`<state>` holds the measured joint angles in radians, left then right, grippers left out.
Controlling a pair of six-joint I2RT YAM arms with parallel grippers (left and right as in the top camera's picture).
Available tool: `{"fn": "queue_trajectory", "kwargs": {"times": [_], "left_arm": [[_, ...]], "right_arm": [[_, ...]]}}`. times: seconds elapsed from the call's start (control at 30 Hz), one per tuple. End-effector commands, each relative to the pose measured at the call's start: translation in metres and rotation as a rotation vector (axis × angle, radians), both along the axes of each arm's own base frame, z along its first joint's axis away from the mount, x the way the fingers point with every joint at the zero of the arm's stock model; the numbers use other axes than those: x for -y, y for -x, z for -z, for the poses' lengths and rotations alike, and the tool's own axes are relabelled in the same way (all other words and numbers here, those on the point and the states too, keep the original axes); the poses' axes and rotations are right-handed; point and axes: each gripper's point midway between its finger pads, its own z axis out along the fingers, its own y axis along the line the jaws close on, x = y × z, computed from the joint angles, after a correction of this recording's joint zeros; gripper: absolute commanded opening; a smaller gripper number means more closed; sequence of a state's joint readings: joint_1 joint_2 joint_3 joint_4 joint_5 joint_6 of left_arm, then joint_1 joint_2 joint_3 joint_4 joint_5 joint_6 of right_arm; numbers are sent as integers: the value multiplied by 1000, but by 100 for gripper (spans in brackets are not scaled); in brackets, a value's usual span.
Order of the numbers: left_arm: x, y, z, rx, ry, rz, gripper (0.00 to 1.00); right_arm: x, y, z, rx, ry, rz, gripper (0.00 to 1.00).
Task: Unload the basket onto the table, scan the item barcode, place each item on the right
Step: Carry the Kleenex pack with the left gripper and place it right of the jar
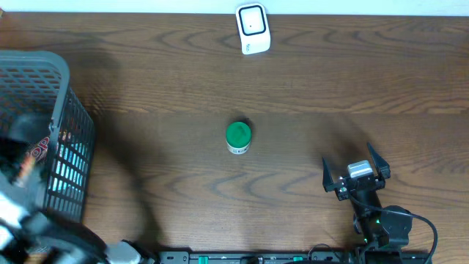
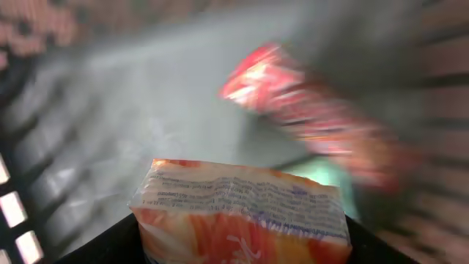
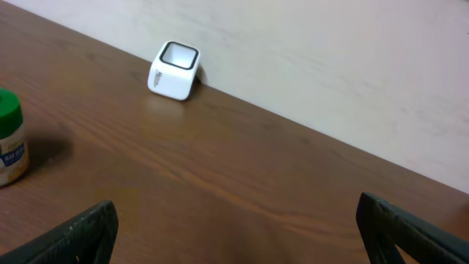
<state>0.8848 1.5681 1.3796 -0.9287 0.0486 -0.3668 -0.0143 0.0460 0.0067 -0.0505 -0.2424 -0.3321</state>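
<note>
While the left claw [image 2: 234, 246] clamps the orange packet [image 2: 238, 209] inside the basket [image 1: 44, 66] at the left edge, the right claw [image 1: 346, 155] gapes empty near-right; open desk [image 1: 146, 88] runs to the far-edge scanner [image 1: 253, 28].

Basket [image 1: 38, 60] grey; jar lid [image 1: 238, 133] green; scanner [image 1: 253, 29] white; packet [image 2: 242, 213] orange-white.
</note>
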Motion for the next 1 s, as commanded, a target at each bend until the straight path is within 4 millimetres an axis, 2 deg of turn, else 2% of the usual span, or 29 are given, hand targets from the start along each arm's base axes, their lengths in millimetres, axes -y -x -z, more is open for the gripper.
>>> {"fn": "queue_trajectory", "kwargs": {"times": [0.0,0.07,0.13,0.23,0.3,0.4,0.43,0.5,0.6,0.67,0.87,0.97], "left_arm": [[37,-26,-84,348,3,40,68],[57,-30,-117,483,11,50,68],[88,-34,-154,628,25,118,68],[139,-39,-189,760,69,241,68],[178,-42,-203,803,93,360,68],[235,-48,-210,816,153,541,68],[271,-53,-206,794,199,650,68],[300,-59,-194,736,217,729,68],[342,-70,-166,613,214,814,68],[376,-80,-145,534,207,887,68],[503,-103,-82,415,255,1176,68],[553,-111,-42,367,276,1263,68]], "right_arm": [[-3,1,2,-9,-13,-13,99],[-3,1,2,-9,-13,-13,99],[-3,1,2,-9,-13,-13,99],[-3,1,2,-9,-14,-12,99],[-3,1,2,-9,-13,-13,99],[-3,1,2,-9,-13,-13,99],[-3,1,2,-9,-13,-13,99],[-3,1,2,-9,-13,-13,99],[-3,1,2,-9,-13,-13,99],[-3,1,2,-9,-13,-13,99],[-3,1,2,-9,-13,-13,99],[-3,1,2,-9,-13,-13,99]]}}
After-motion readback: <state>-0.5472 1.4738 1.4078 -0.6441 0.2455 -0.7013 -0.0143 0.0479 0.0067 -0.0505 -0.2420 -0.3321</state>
